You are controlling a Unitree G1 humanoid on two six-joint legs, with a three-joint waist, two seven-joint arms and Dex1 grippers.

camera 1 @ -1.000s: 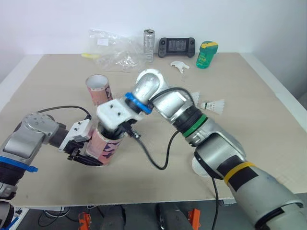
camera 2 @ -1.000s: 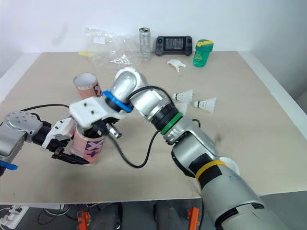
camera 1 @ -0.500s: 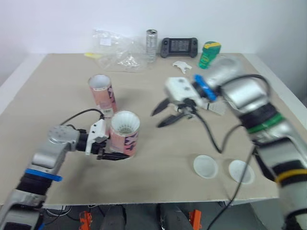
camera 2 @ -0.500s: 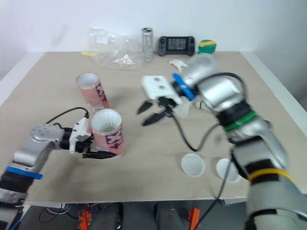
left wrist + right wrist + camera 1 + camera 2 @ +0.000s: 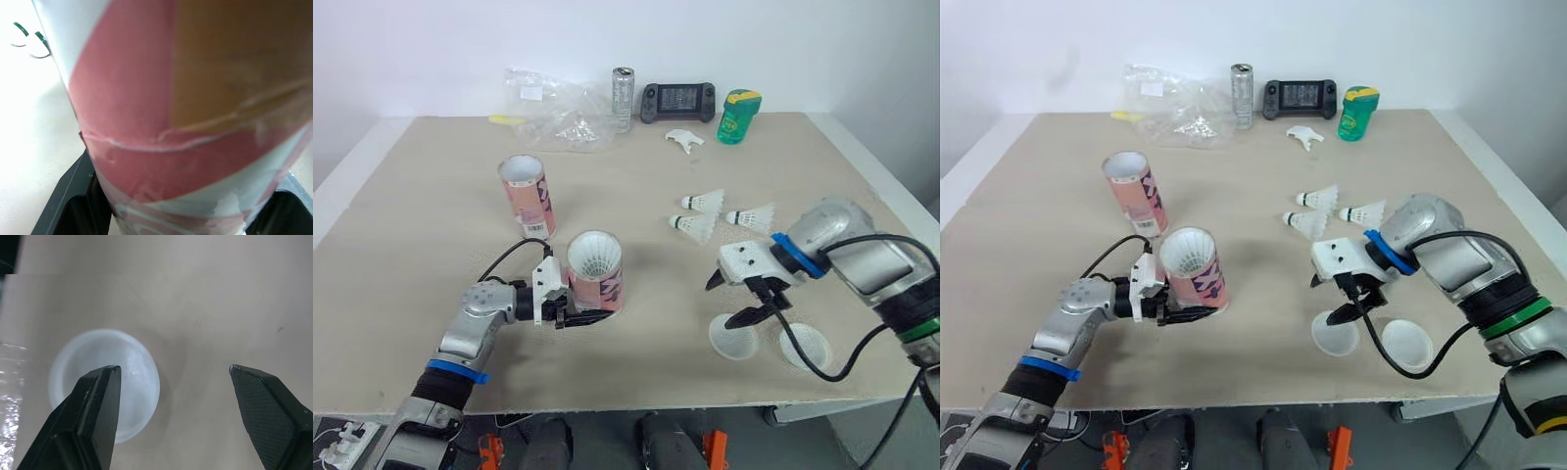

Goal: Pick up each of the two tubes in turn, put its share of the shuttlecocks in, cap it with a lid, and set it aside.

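Left gripper clamps loaded tube, right gripper gapes over lid. Nothing capped yet, three shuttlecocks loose, second tube untouched.

The tube looks like glossy printed paper, the lid translucent plastic, the table matt.

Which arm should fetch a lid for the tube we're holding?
Right. The right jaws stand open directly over one lid, with the second lid just beside it. The left jaws are shut on the tube, so that arm is busy.
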